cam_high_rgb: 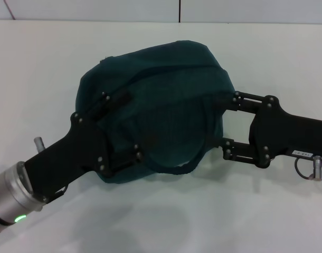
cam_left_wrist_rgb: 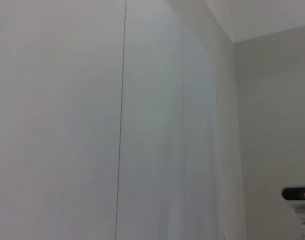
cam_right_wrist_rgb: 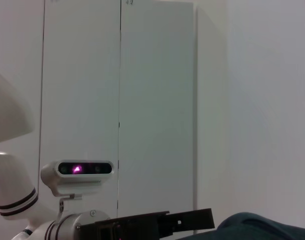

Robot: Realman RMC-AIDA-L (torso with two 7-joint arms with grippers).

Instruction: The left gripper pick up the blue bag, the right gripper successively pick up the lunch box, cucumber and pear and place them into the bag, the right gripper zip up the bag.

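Note:
The blue bag [cam_high_rgb: 161, 105] bulges, dark teal, in the middle of the head view, with a handle loop hanging at its near edge. My left gripper [cam_high_rgb: 120, 125] reaches in from the left and its two black fingers stand wide open at the bag's left side. My right gripper [cam_high_rgb: 228, 124] comes in from the right with its jaws part open against the bag's right edge, and its tips are hidden by the cloth. A corner of the bag shows in the right wrist view [cam_right_wrist_rgb: 265, 227]. The lunch box, cucumber and pear are out of view.
The white table [cam_high_rgb: 256, 47] runs to a wall at the back. The bag casts a soft shadow [cam_high_rgb: 166, 221] on the table in front of it. The left wrist view shows a pale wall and part of a camera. The right wrist view shows my left wrist camera [cam_right_wrist_rgb: 77, 170].

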